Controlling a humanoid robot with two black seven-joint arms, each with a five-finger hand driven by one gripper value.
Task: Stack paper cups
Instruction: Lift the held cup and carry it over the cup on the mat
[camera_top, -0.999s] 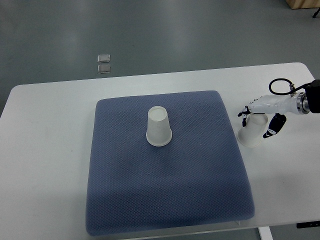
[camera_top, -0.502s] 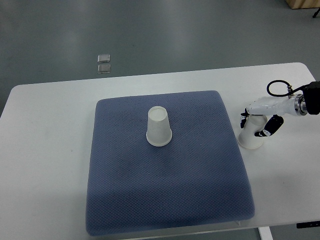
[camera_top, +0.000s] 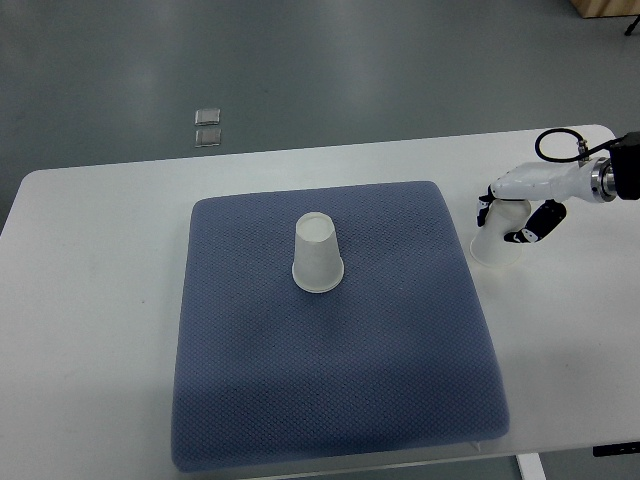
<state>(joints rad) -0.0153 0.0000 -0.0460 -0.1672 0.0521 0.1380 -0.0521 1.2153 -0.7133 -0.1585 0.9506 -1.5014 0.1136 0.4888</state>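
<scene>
One white paper cup (camera_top: 318, 254) stands upside down on the blue-grey cushion (camera_top: 330, 380), near its middle back. A second white paper cup (camera_top: 497, 238) is upside down off the cushion's right edge, over the white table. My right hand (camera_top: 508, 222) comes in from the right edge and has its fingers closed around this cup's upper part. Whether the cup is touching the table or hanging just above it, I cannot tell. No left arm shows.
The white table (camera_top: 100, 300) carries the cushion and ends at the right and front edges of the picture. Beyond its far edge lies grey floor with two small clear squares (camera_top: 208, 127). A black cable loop (camera_top: 556, 145) rises from my right wrist.
The right hand closed on the second cup and carried it up the picture, away from the front, along the cushion's right edge. The cup on the cushion stayed put.
</scene>
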